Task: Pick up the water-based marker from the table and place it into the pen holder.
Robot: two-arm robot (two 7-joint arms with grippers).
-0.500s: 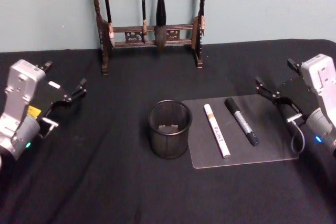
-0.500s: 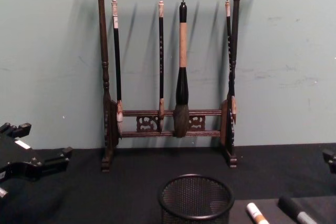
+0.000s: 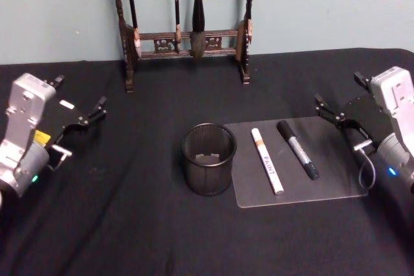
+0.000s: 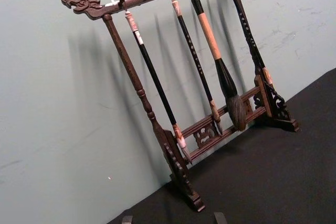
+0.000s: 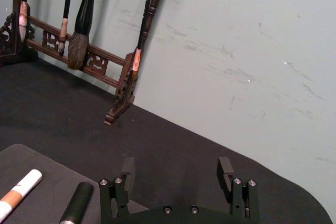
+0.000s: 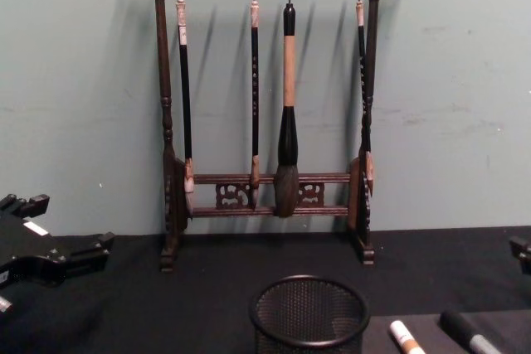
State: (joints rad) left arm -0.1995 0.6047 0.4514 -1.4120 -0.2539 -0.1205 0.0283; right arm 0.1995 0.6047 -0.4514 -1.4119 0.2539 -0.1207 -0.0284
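The round, black wire-mesh pen holder (image 3: 208, 159) stands mid-bench. Just right of it, a smooth grey mat (image 3: 337, 178) carries two slim cylinders side by side, a white marker (image 3: 266, 160) and a black marker (image 3: 298, 149). The left tool (image 3: 79, 93) and the right tool (image 3: 337, 90) hover at the bench's sides, both spread wide and empty.

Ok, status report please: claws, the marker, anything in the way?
Left claw open, empty, parked far left. Right claw open, empty, beside the mat. White marker and black marker flat on mat, untouched; pen holder just left of them. Nothing between.
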